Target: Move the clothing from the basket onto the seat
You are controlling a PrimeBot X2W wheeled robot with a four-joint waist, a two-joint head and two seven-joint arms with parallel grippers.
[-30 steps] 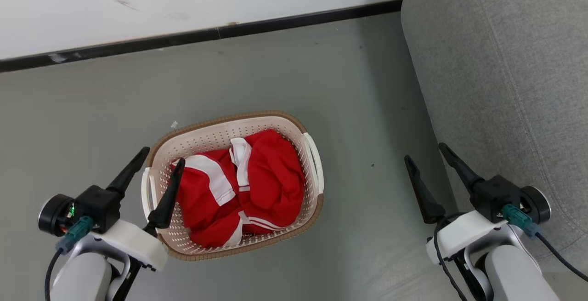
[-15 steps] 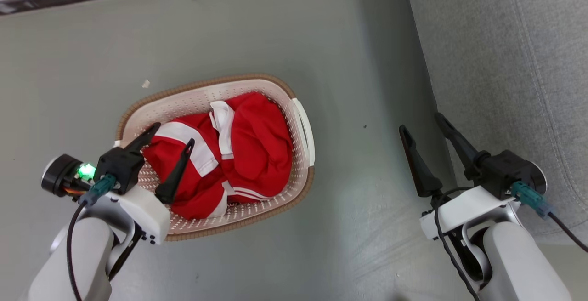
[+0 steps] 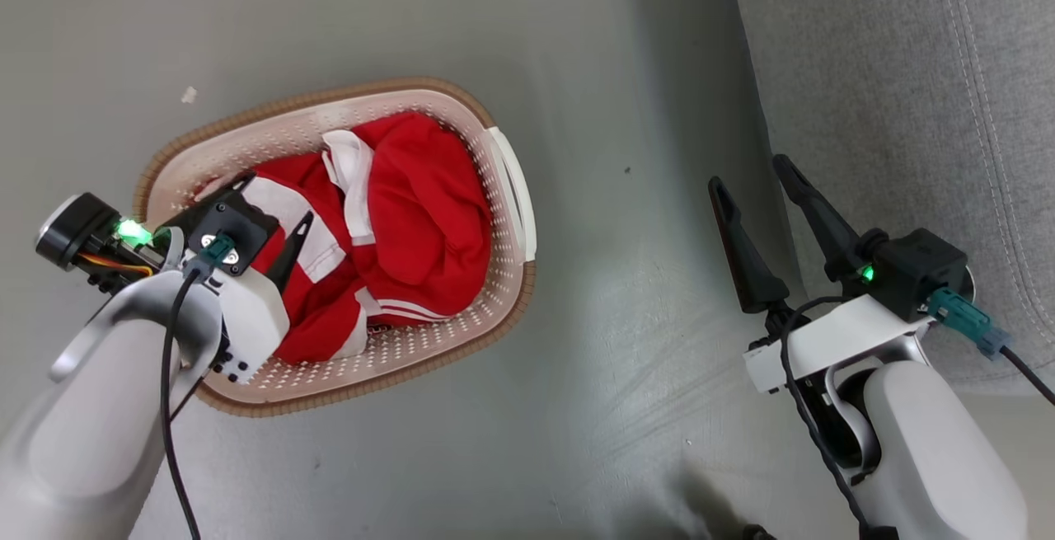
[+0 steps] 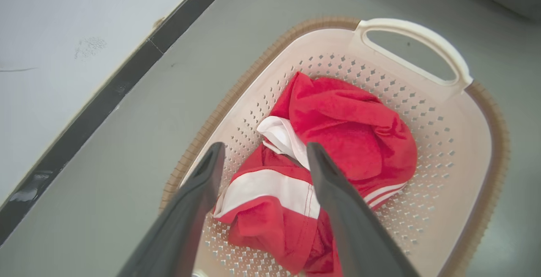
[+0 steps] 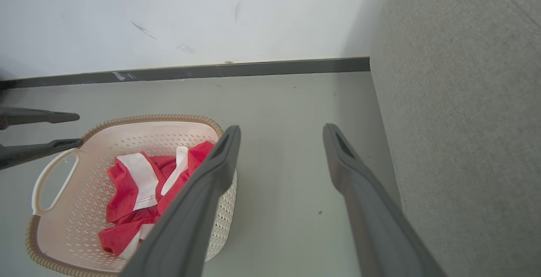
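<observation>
Clothing: one red garment with broad white bands and thin white stripes at a hem, crumpled in a heap. It lies inside the basket, covering most of the floor of it and bunched toward the right-side handle. The basket is cream and perforated with a brown rim. It sits upright on the grey floor, left of the seat, with a strip of bare floor between them. Left gripper is over the inside of the basket with its jaws spread wide and nothing between them. In the left wrist view its fingers straddle the white band of the garment; can't tell if they touch the cloth. Right gripper is also spread wide and empty, hanging over the floor strip just beside the seat edge, well apart from the basket. The right wrist view has the white wall and dark baseboard behind the basket. Versus a second ago, the whole head picture has shifted, so that is camera movement and the basket itself hasn't moved on the floor. The left gripper has moved: one finger was outside the left rim then, and now both are inside over the garment. Right gripper has moved down a little, still beside the seat, and both sets of jaws are as wide as before.
</observation>
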